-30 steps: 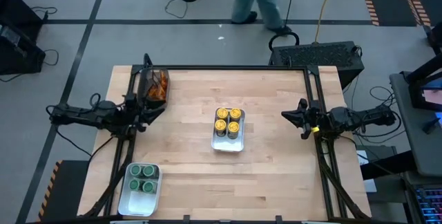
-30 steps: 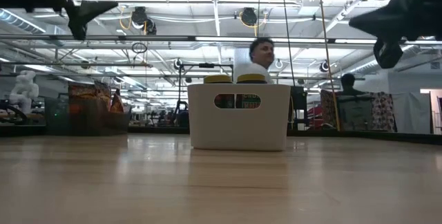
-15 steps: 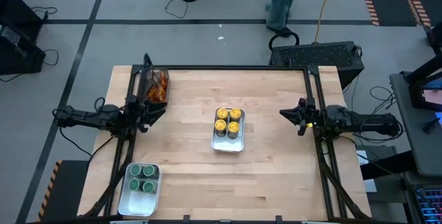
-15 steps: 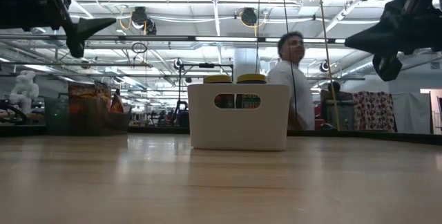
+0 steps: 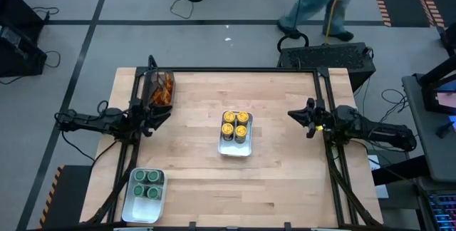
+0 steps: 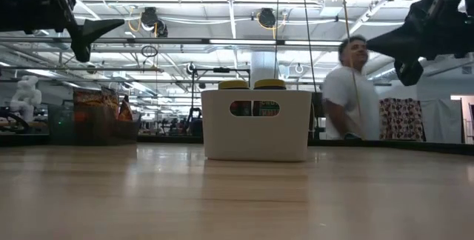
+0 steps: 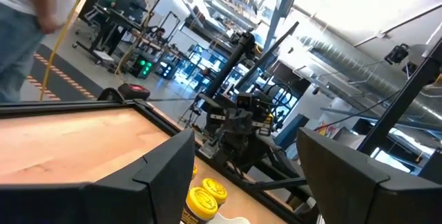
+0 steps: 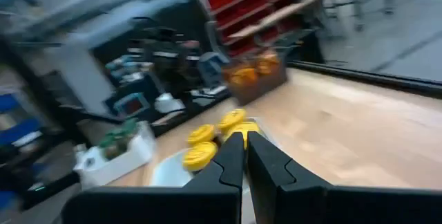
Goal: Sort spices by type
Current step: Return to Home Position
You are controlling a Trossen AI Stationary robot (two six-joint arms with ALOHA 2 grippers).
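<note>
Showing both arms raised clear of the surface [image 5: 285, 181], seen from overhead.

Left gripper [image 5: 158, 115]: jaws spread wide with nothing between them, as its wrist view confirms. It hangs over the 9 o'clock edge of the surface, pointing toward the centre.

Right gripper [image 5: 294, 115]: jaws drawn together to a narrow slit, holding nothing. It hangs near the 3 o'clock edge, also pointing toward the centre.

In the low view both grippers sit high above the surface, 1 at each upper corner, well apart from every container.

Centre: 4 yellow-lidded jars [image 5: 235, 123] stand upright in a 2-by-2 block in the 12 o'clock half of a white tray [image 5: 234, 150]. They lie between the 2 grippers and are touched by neither. In the low view 2 of the yellow lids rise just above that tray's rim.

At 7 o'clock, at the corner of the surface: 4 green-lidded jars [image 5: 146, 184], also 2 by 2, fill the 12 o'clock end of a second white tray [image 5: 141, 211].

At 10 o'clock, just beyond the left gripper: orange-brown packets [image 5: 163, 88] lie heaped in a dark bin [image 5: 148, 85].

Beyond the surface at 1 o'clock, a person [image 5: 320, 3] in jeans is mid-stride on the floor.
</note>
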